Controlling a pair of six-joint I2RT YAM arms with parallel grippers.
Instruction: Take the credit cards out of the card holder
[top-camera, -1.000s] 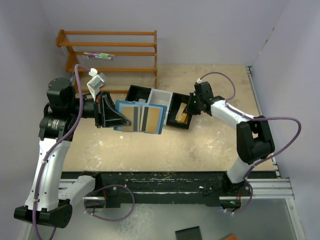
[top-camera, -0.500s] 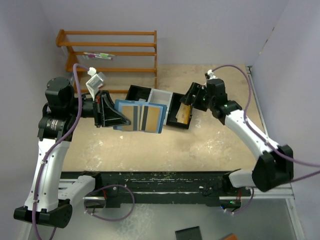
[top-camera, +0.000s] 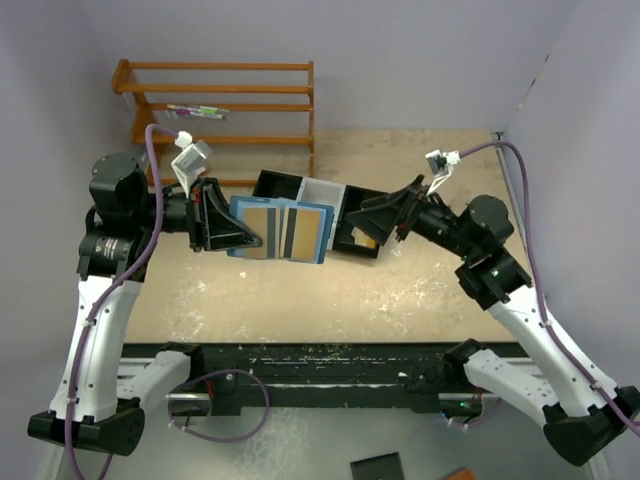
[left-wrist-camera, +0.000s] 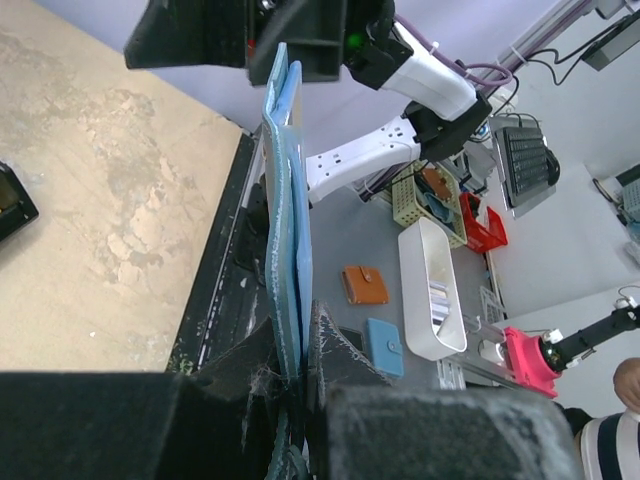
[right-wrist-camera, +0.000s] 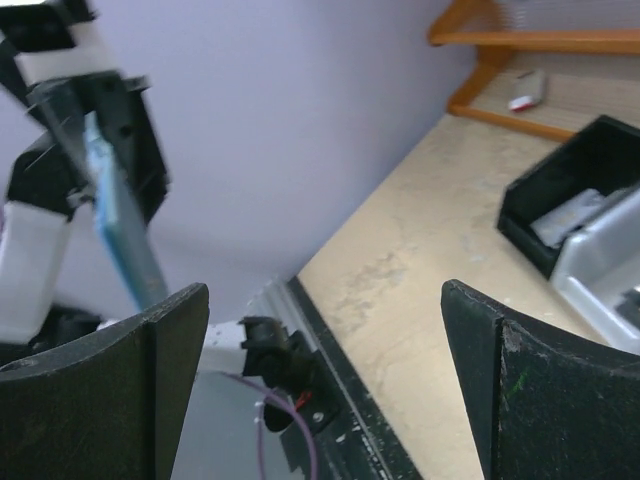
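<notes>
Blue card holder (top-camera: 281, 231), gold-tan credit cards (top-camera: 260, 233), each with a black stripe

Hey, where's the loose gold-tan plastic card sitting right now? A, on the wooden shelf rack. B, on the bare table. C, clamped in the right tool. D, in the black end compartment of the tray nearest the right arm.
D: the gold-tan plastic card lies inside the black end compartment of the black-and-white three-compartment tray, and the right tool stands open and empty.
</notes>
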